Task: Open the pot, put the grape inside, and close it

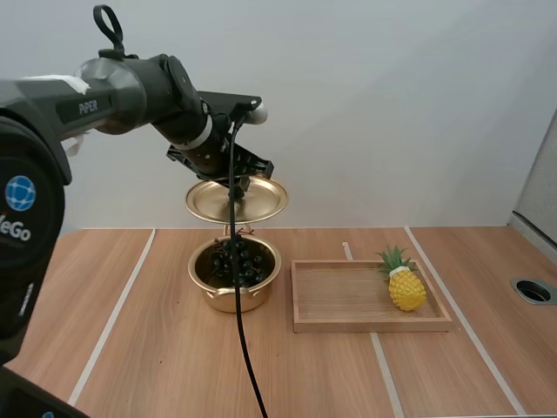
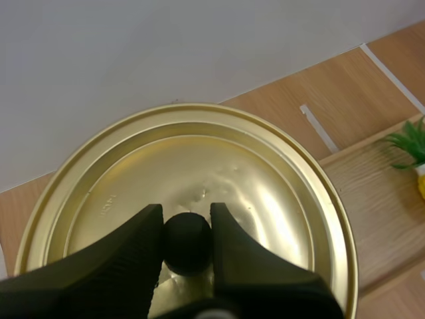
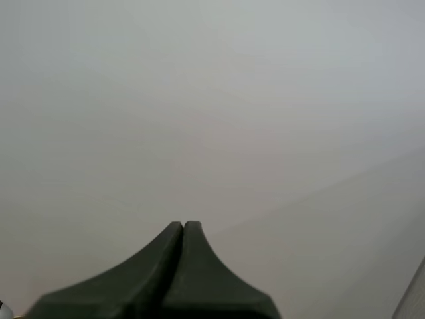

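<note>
Golden lid [image 1: 209,200], pinched by its black knob [image 2: 188,247] in the left gripper [image 2: 186,214], hangs above the open pot [image 1: 228,300] already holding the grapes [image 1: 233,259]; the right gripper [image 3: 182,229] is closed on nothing; only closing remains.

We see a wooden table [image 1: 157,348] crossed by white tape lines [image 1: 113,318]. On it the pot [image 1: 233,299] stands just beside the tray [image 1: 365,325], not touching. A round grommet [image 1: 533,291] sits near the right edge.
</note>
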Robot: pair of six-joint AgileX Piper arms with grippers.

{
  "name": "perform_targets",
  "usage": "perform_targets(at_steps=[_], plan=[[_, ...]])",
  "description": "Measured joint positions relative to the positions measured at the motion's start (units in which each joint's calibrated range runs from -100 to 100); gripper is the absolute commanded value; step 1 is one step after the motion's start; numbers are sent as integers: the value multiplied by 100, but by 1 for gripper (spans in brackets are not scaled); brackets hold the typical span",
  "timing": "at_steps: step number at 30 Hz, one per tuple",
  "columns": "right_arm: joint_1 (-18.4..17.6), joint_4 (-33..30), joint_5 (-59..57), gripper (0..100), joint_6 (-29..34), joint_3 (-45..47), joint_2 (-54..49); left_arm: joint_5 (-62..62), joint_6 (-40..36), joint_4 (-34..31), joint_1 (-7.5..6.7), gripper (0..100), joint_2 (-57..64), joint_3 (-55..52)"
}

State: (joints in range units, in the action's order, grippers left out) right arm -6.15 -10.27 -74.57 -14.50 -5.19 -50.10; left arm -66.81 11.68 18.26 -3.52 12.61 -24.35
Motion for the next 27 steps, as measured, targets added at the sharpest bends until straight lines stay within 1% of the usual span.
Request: perform_targets(at_steps=[6, 12, 17, 27], plan=[[0, -47, -39, 0, 0, 0, 0, 1240, 117, 61, 0, 0, -7, -728], [0, -47, -39, 0, 0, 0, 0, 2102, 411, 364, 0, 0, -7, -1343], [0, -60, -56, 0, 0, 0, 0, 2349, 620, 640, 0, 0, -67, -1545], [0, -85, -167, 0, 0, 0, 0, 2317, 699, 750, 0, 0, -464, -1644]])
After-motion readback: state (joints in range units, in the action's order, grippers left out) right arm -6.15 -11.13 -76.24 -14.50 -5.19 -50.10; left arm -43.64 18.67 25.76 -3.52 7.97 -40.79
